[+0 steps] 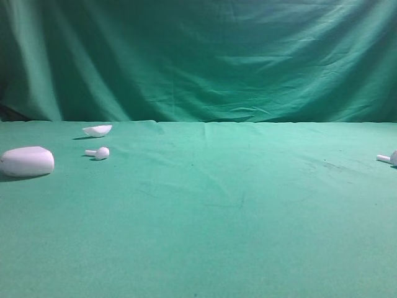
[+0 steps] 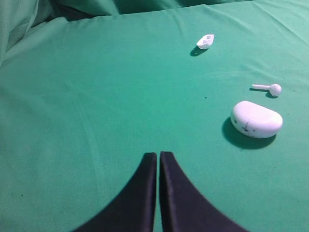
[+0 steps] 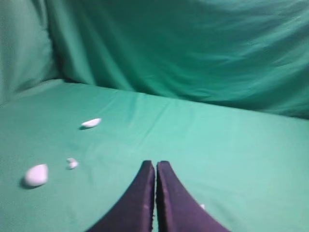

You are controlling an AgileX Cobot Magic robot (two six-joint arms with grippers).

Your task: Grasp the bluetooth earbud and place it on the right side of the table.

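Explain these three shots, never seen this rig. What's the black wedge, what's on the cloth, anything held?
It is a two-armed robot. One picture looks across the table from the front; the other two come from cameras on each arm's wrist, looking past its own claw.

The black wedge is that claw: the left claw and the right claw both have their fingers pressed together with nothing between them. Nothing is held.

On the green cloth, left side: a white oval case, a small white earbud and, further back, a white shell-like piece, possibly the case's lid. Another earbud lies at the far right edge, partly cut off in the front view.
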